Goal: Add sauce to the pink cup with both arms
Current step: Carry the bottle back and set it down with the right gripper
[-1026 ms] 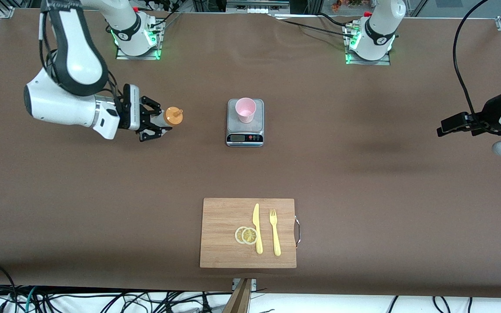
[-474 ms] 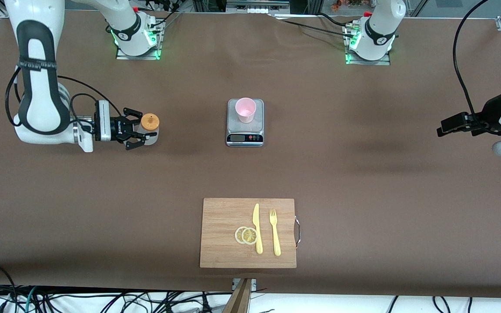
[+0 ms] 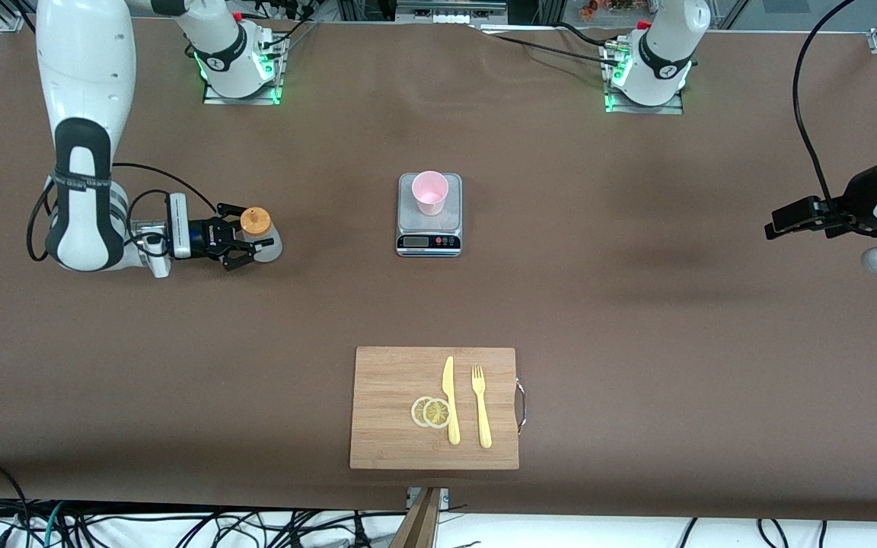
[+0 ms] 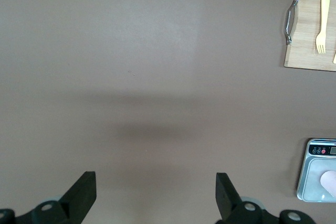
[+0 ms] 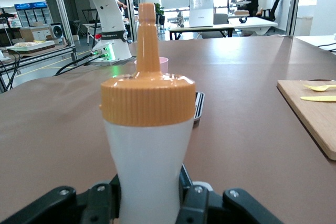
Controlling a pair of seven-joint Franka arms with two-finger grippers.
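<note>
The right end effector is clamped on the body of the sauce bottle, low over the desk toward the right arm's end. The bottle stands upright, its long axis vertical and its nozzle pointing up. From here the pink cup lies toward the middle of the desk, along the line the end effector already points, and slightly farther from the front camera than the bottle. The right arm is plainly the nearer of the two to the cup; the left end effector waits over the desk's other end, fingers spread apart with nothing between them.

The bottle is soft, translucent whitish plastic that tapers up to a ridged orange cap with a slim cone nozzle; it should give under a squeeze. The cup is smooth pale pink plastic, tapered, round-rimmed, and stands on a small grey scale. Nearer the front camera lies a wooden cutting board bearing a yellow knife, a fork and two lemon slices.
</note>
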